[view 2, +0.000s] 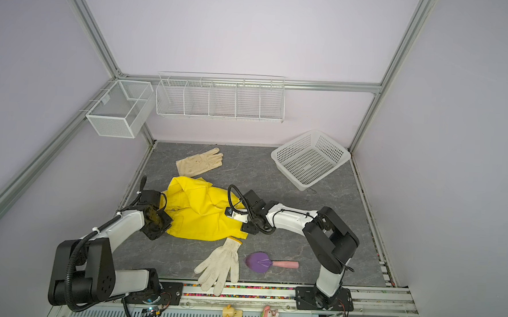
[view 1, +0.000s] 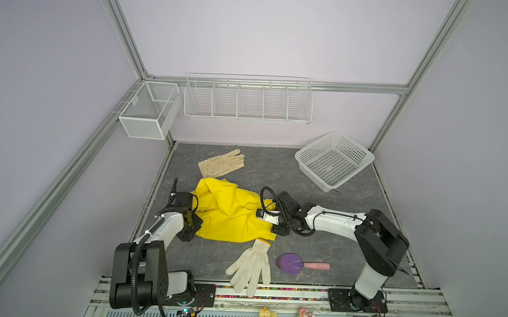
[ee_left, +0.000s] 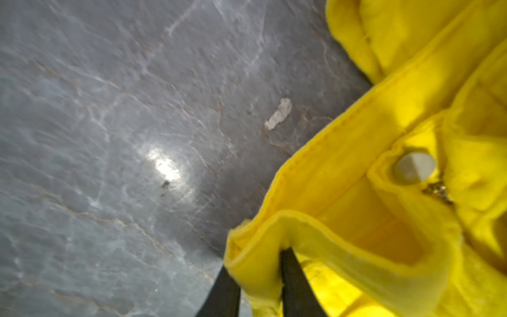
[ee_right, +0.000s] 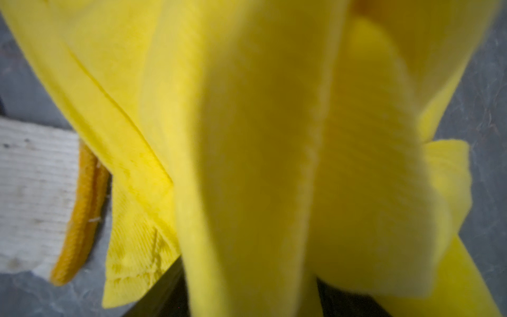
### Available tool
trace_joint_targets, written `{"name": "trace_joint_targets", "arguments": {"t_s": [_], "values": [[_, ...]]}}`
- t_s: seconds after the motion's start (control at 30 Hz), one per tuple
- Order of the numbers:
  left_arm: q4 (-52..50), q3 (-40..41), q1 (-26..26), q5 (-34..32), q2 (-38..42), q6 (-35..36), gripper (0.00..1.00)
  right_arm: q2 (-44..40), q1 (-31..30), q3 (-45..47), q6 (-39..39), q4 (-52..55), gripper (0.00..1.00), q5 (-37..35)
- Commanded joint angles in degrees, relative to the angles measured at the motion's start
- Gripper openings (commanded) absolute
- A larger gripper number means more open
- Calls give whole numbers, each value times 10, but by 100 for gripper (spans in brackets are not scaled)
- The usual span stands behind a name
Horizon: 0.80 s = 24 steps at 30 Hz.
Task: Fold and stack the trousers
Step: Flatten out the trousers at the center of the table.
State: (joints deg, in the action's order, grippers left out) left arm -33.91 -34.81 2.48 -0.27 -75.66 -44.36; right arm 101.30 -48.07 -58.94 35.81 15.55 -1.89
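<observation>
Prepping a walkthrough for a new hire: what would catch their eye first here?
The bright yellow trousers, crumpled in the middle of the grey table, dominate; the left gripper pinches their waistband edge. Next, a white glove and a purple trowel lie near the front, and a white basket sits in the far right corner.

Both top views sit high at the front, angled down toward the back wall [view 1: 267,46], near-identical, whole grey tabletop [view 1: 261,171] in frame. Left wrist cam: very close, past the left gripper [ee_left: 255,260] onto the trousers [ee_left: 356,192] waistband and tabletop. Right wrist cam: closer, nearly all the same yellow cloth, blurred.
</observation>
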Motion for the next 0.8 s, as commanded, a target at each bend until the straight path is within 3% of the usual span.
{"name": "trace_joint_targets", "arguments": {"t_s": [0.0, 0.1, 0.17, 0.33, 0.47, 0.77], "values": [[-10, 8, 1, 17, -8, -3, 0, 11, 6, -4, 28, 34, 49, 1], [-60, -34, 0, 4, 20, 13, 0, -3, 13, -15, 0, 40, 28, 16], [-101, -74, 0, -6, 50, 27, 0, -27, 29, -21, -31, 39, 20, 36], [-166, -193, -2, 1, 99, 59, 0, -107, 94, -31, -95, 36, 16, 86], [-206, -295, -29, 6, 91, 63, 0, -171, 136, -48, -110, 69, 14, 109], [-251, -625, -135, 2, -47, 100, 0, -339, 265, -121, -112, 157, 13, 125]]}}
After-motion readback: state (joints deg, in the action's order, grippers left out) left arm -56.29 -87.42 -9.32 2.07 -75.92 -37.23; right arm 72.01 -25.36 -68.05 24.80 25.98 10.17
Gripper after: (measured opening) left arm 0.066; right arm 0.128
